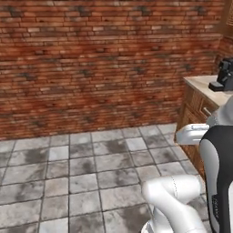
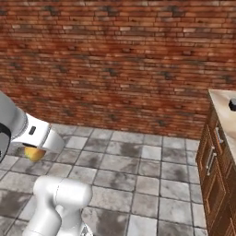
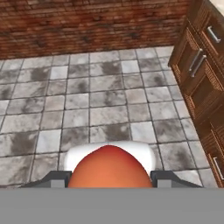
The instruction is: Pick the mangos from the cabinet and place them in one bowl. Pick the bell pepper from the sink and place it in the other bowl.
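- The gripper point(image 3: 109, 183) is closed on a mango point(image 3: 109, 168): in the hand view the orange-red fruit bulges up between the two dark fingertips point(image 3: 57, 179), one pressing each flank.
- In the right base view the same mango point(image 2: 33, 152) peeks out yellow-orange under the white hand, low on the left and well apart from the wooden drawer unit point(image 2: 214, 175).
- The fruit hangs over the grey tiled floor point(image 3: 100, 100), in front of the brick wall point(image 2: 120, 60) and away from the drawer unit; neither bowl can be seen from here, so the carry is judged only partway done.
- Handling, as a judgement: the mango looks small and light, well within what the fingers can bear, and its skin reads smooth and rounded, so it may slip or roll if the hold is off-centre.
- It is probably firm but bruisable, so a moderate squeeze seems wiser than a hard one.
- The best hold is likely across the short width at the widest part, which is roughly where the fingertips appear to sit.
- The counter point(image 1: 207, 86) above the drawer unit carries a dark appliance point(image 1: 223, 75) to steer wide of when the arm swings toward it.
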{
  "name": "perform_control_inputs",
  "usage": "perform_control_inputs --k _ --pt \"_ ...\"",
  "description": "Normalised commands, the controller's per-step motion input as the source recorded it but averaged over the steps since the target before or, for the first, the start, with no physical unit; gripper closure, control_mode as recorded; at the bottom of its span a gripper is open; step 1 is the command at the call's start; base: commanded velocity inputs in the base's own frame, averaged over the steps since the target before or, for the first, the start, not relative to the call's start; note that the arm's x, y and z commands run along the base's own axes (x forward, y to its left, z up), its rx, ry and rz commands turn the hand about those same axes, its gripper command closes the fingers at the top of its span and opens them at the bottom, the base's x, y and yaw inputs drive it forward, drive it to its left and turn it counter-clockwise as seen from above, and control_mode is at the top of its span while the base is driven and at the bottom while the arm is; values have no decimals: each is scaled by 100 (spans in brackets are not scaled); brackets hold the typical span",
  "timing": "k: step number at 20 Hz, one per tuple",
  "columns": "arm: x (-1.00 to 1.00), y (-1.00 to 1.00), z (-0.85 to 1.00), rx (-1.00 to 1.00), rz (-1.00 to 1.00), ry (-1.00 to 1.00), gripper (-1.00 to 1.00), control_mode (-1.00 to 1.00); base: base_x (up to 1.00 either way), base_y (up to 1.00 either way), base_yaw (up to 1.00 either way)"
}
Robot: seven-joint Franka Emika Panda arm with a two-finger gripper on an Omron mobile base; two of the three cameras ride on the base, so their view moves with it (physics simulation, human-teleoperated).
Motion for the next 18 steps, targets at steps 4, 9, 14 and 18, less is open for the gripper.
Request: perform_control_inputs --k 4,9,14,18 --pt "0 0 0 0 0 0 100 100 0 54 34" --pt "0 0 0 0 0 0 100 100 0 41 34" --pt "0 0 0 0 0 0 100 100 0 31 38" --pt "0 0 0 0 0 0 100 100 6 45 39"
